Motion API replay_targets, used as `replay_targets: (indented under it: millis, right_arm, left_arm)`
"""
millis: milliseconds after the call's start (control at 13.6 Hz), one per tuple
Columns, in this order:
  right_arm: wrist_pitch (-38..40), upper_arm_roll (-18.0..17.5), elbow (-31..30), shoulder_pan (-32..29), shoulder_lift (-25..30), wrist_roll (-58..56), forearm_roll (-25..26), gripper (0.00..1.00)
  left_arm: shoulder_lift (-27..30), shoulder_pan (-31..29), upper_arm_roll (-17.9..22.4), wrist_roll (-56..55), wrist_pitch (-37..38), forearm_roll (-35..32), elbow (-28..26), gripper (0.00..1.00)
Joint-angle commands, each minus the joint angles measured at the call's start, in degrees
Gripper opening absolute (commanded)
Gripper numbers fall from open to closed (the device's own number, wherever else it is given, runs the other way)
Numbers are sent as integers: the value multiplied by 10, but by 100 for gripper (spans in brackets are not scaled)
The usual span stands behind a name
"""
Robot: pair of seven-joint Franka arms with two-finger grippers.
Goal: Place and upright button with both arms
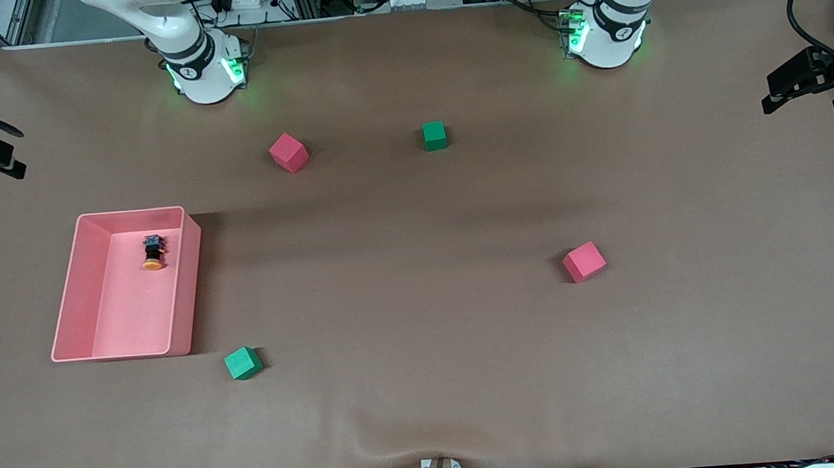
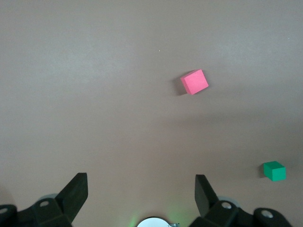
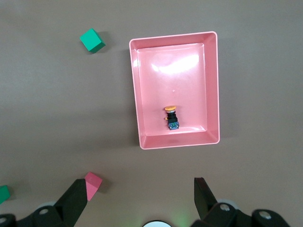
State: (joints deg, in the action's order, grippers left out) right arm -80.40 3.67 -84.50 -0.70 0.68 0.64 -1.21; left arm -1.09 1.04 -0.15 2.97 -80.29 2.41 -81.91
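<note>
Below the right pincer (image 3: 139, 196), jaws apart, the button (image 3: 172, 117) lies on its side in the pink tray (image 3: 212, 85), long axis pointing toward it; the left pincer (image 2: 142, 191), also apart, waits well away.

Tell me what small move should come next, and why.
Probably lower the open right gripper toward the button. It lies on its side in the pink tray at the right arm's end, and both grippers, including the left gripper, are empty.
</note>
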Motion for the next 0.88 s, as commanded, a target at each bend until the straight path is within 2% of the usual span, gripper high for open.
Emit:
replay_targets:
  millis: [0, 368, 516, 810]
  right_arm:
    - [0, 4, -1, 1, 1, -6, -1, 100]
    - [3, 3, -7, 2, 2, -7, -1, 100]
    - [-1, 3, -39, 2, 4, -7, -1, 100]
    - [-24, 4, -115, -12, 6, -7, 11, 100]
  left_arm:
    - [7, -7, -8, 8, 6, -9, -4, 100]
    - [5, -26, -18, 9, 8, -5, -4, 100]
    - [4, -48, -42, 8, 19, -9, 1, 100]
    - [3, -46, -46, 2, 19, -10, 2, 100]
